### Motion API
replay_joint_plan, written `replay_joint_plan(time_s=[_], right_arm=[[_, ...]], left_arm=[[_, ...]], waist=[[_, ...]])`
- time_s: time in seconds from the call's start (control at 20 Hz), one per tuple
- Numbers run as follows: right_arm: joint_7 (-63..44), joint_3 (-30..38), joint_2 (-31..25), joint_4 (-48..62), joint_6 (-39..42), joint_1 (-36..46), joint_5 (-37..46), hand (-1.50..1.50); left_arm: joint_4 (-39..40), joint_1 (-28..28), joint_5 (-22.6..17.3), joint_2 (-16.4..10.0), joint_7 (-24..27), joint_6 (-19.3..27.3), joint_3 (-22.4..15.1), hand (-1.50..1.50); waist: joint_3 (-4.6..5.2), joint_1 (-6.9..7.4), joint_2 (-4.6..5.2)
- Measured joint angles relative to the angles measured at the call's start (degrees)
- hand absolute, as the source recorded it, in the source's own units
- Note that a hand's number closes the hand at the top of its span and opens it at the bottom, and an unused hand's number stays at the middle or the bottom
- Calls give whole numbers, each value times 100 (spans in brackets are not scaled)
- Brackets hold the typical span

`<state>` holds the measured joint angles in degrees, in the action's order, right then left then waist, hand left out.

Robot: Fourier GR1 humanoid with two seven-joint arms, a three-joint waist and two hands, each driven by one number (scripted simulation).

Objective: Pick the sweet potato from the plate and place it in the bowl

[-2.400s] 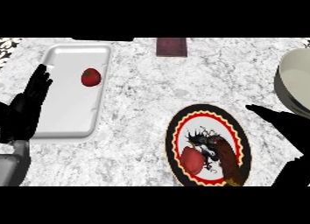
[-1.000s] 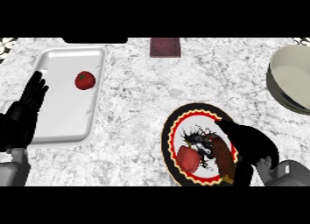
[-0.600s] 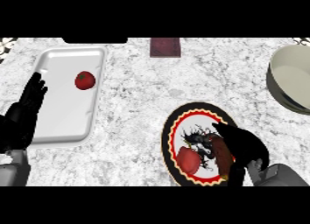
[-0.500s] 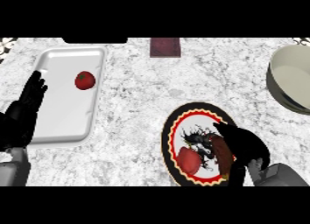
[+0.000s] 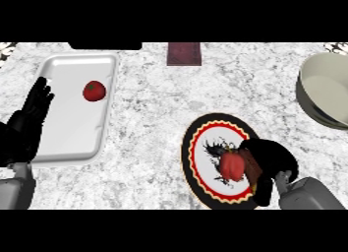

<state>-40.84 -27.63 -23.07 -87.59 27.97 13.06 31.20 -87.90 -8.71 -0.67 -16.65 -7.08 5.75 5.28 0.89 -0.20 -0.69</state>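
Right now your right hand [image 5: 273, 158] sits over the right side of the plate [image 5: 219, 123], with its fingers and thumb curled round the sweet potato [image 5: 232, 166]. The sweet potato shows as a brownish lump over the plate's right side, and you cannot tell whether it touches the plate or hangs just above it. Your left hand [image 5: 24, 129] rests at the view's left edge, fingers straight, close together and pointing up, just beside the left rim of the white tray [image 5: 72, 130]. A small red fruit [image 5: 94, 91] lies in the tray's far half. The bowl [image 5: 336, 93] stands at the right edge of the marble counter [image 5: 155, 108], well apart from the plate. A dark red block [image 5: 185, 53] lies at the counter's far edge.
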Motion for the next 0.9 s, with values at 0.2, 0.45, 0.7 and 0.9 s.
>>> replay_joint_plan(time_s=[0.2, 0.45, 0.7, 0.9], right_arm=[[312, 51, 85, 269, -153, 77, 197, 150], [104, 502, 391, 808, -454, 526, 322, 150], [-912, 1620, 605, 1868, -1354, 1581, 532, 150], [-1355, 2044, 582, 2828, -1977, 2533, 983, 150]], left_arm=[[-32, -113, 80, 62, -130, 47, -56, 0], [73, -169, 79, 62, -41, -12, -20, 0], [29, -265, 51, 79, -71, -106, -104, 0], [17, -362, 9, 47, -113, -190, -111, 0]], waist=[[26, 0, -24], [-9, 65, 21], [-72, 314, 159], [-86, 420, 190]])
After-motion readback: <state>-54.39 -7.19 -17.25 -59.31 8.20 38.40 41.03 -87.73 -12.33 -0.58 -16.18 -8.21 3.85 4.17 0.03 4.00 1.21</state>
